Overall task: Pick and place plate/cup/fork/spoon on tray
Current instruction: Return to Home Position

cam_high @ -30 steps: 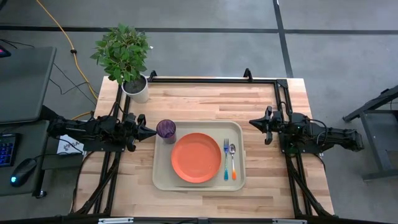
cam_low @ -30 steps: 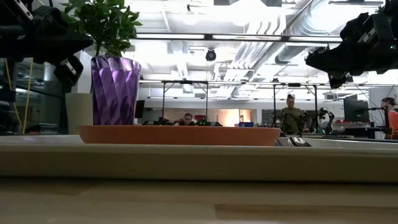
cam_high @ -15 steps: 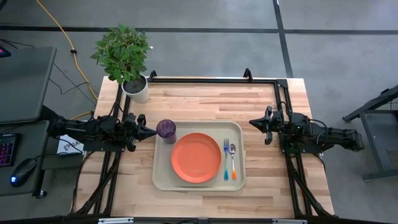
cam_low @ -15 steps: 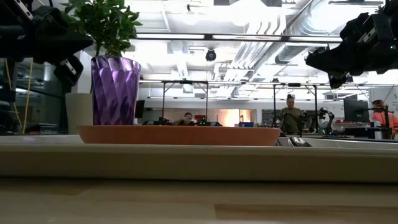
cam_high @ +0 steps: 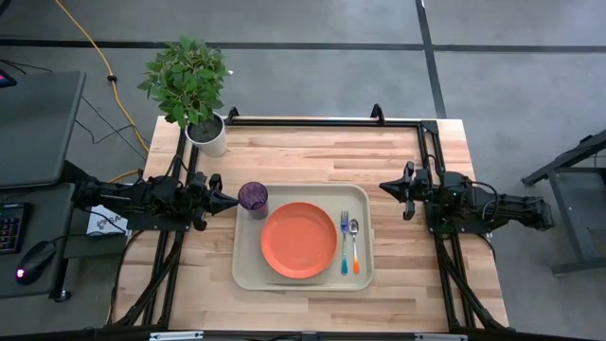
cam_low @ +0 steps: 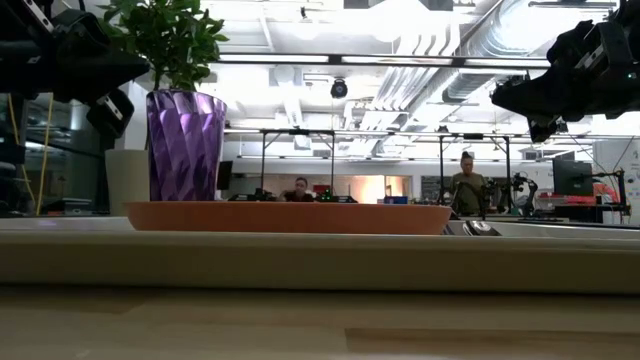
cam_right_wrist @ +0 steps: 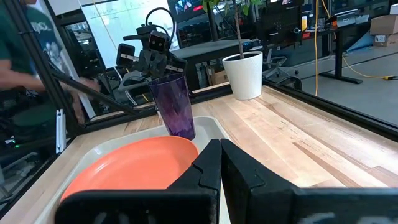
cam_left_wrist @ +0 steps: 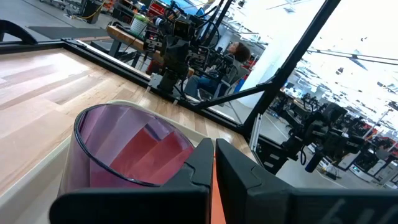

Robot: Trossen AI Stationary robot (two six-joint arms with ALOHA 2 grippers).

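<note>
Nothing has moved: both claws, left (cam_high: 227, 201) and right (cam_high: 386, 188), stay closed beside the smooth beige tray (cam_high: 248, 271).

A green potted plant (cam_high: 187, 80) in a white pot (cam_high: 208, 134) stands on the wooden table (cam_high: 312, 152) at its far corner, beyond the left gripper (cam_high: 230, 202) and well apart from the right gripper (cam_high: 385, 188). A yellow cable (cam_high: 90, 43) runs over the grey floor behind that corner. Outside the left gripper's arm lie a keyboard (cam_high: 8, 227) and a mouse (cam_high: 36, 259) on a side desk. In the room beyond the table a person (cam_low: 467, 188) stands and another (cam_low: 299, 189) sits.
</note>
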